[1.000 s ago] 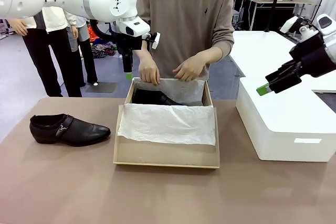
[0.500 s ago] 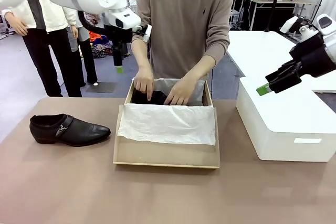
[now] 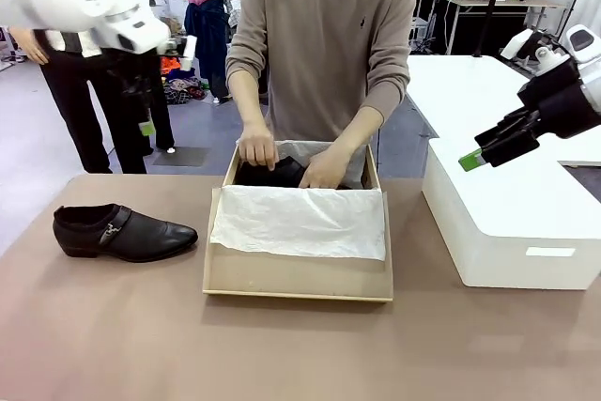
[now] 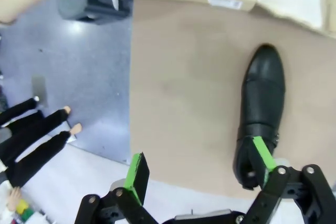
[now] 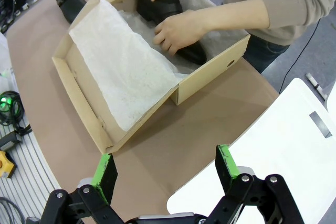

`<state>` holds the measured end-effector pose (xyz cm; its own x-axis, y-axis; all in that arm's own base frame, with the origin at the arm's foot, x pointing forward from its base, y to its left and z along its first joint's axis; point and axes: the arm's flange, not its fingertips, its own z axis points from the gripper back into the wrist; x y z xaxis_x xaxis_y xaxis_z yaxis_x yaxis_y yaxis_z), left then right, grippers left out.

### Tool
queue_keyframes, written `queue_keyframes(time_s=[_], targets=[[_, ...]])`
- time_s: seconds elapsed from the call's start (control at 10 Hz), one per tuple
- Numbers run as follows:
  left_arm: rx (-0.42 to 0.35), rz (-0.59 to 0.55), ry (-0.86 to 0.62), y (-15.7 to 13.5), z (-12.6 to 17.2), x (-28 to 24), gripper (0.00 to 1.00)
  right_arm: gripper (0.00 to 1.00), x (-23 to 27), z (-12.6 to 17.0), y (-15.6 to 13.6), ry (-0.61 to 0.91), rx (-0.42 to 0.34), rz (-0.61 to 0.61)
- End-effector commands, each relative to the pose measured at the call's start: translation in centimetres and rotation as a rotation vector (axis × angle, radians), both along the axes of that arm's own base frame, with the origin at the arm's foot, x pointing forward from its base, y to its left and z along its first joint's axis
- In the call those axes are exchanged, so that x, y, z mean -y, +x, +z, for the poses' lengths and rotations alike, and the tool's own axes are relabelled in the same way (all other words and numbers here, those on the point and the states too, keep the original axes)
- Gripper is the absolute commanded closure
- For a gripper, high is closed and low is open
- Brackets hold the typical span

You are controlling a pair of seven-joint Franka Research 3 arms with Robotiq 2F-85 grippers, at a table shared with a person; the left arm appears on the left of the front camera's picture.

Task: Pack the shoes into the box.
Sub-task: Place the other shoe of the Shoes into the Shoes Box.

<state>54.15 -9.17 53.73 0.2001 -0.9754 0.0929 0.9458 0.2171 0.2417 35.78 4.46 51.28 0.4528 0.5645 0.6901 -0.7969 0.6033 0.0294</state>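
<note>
One black glossy shoe [image 3: 122, 232] with a side strap lies on the table left of the box; it also appears as the shoe [image 4: 261, 109] in the left wrist view. My left gripper [image 3: 146, 125] hangs open high above the table's far left edge, its green pads [image 4: 137, 174] apart with nothing between them. The tan cardboard box [image 3: 299, 274] sits mid-table with white tissue paper [image 3: 300, 221] folded over its front half. At its far end the person's hands [image 3: 258, 149] rest on the other shoe [image 5: 168, 9]. My right gripper [image 3: 481, 151] hovers open over the white box.
A large white rounded-corner box [image 3: 512, 213] stands on the table's right side, also visible as the white box [image 5: 273, 150] in the right wrist view. The person stands close at the far edge behind the cardboard box. Bare tabletop runs along the near edge.
My left arm has swung left, from above the box's far corner to over the table's far left. The person's hands dropped into the box onto the shoe. The right arm held still.
</note>
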Motion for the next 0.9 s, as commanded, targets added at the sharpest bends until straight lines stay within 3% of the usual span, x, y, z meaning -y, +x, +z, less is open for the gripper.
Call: queue_keyframes(time_s=[0.0, 0.4, 0.5, 0.6, 0.8], targets=[[0.003, -0.127, -0.014, -0.9, -1.4, -3.4, 0.0, 0.0, 0.2, -0.1, 0.3, 0.017, 0.018, 0.024], [-0.061, -0.292, 0.029, 0.4, -2.6, -4.9, 0.0, 0.0, 0.2, -0.1, 0.3, 0.017, 0.018, 0.024], [-0.069, -0.273, 0.006, 1.4, -2.8, -3.7, 0.0, 0.0, 0.2, -0.1, 0.3, 0.017, 0.018, 0.024], [-0.053, -0.253, 0.032, -0.2, -3.1, -5.2, 0.0, 0.0, 0.2, -0.1, 0.3, 0.017, 0.018, 0.024], [-0.053, -0.253, 0.032, -0.2, -3.1, -5.2, 0.0, 0.0, 0.2, -0.1, 0.3, 0.017, 0.018, 0.024]])
